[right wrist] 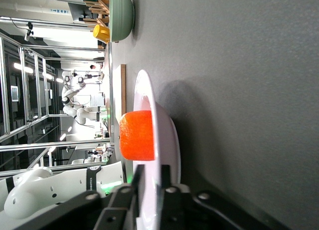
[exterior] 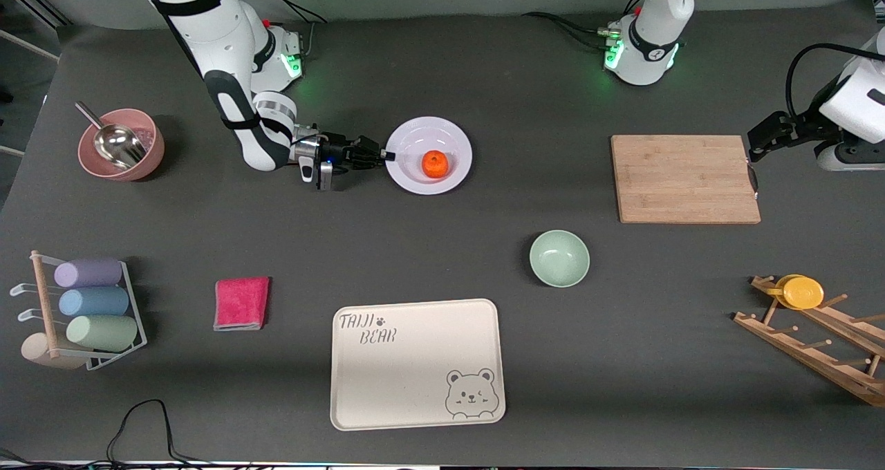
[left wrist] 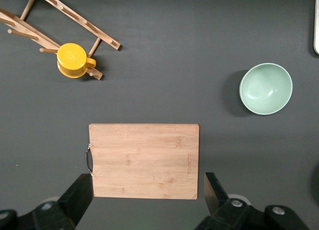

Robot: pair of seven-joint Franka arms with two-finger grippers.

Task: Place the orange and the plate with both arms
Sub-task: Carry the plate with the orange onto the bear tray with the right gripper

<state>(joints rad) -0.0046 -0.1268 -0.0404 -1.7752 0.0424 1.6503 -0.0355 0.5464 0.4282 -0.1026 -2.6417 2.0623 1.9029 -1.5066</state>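
Tray [exterior: 417, 364] nearest camera, bare. Bowl [exterior: 559, 258] next, empty. Orange [exterior: 435, 164] already sits in plate [exterior: 429, 155], plate flat on table toward right arm's end. My right gripper [exterior: 384, 155] low at plate, fingers pinched on rim. Left gripper [left wrist: 148, 195] spread wide, holding nothing, waits over board [exterior: 684, 178]. I judge orange step done; plate move left.

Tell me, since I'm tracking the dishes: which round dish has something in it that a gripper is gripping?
The plate, holding the orange: the right gripper pinches its rim. The green bowl is empty and untouched; the pink bowl holds a metal scoop, ungripped.
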